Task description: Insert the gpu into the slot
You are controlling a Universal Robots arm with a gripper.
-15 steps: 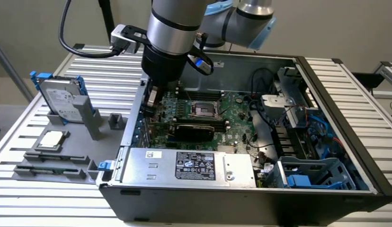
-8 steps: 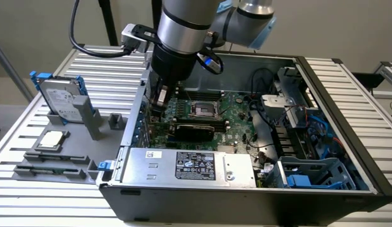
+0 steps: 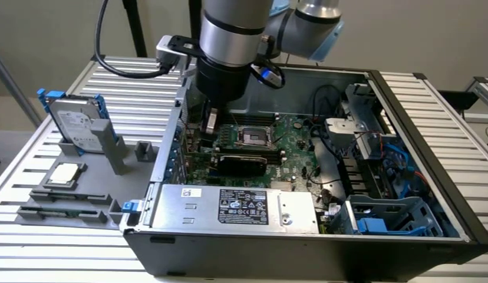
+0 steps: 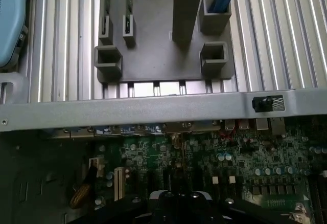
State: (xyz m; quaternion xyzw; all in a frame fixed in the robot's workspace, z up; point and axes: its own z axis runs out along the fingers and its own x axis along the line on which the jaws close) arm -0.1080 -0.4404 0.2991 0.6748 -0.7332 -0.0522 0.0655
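An open computer case (image 3: 432, 177) lies on a slatted table. My gripper (image 3: 211, 125) reaches down into it beside the case's wall at the exterior view's left, above the green motherboard (image 3: 295, 156). The gpu (image 3: 242, 163), a flat black card with a thin green edge, stands on the board just in front of the gripper, between the processor socket (image 3: 252, 136) and the power-supply box (image 3: 236, 206). The blue slot is hidden. In the wrist view the gripper (image 4: 179, 208) hangs dark over the motherboard (image 4: 245, 173), close to the case wall (image 4: 153, 109).
A silver labelled power supply fills the case's near side. A blue drive cage (image 3: 382, 219) and cables (image 3: 338, 177) sit at the exterior view's right. Outside the case stand a grey fixture plate (image 4: 153, 55), a hard drive (image 3: 75, 121) and a processor chip (image 3: 65, 173).
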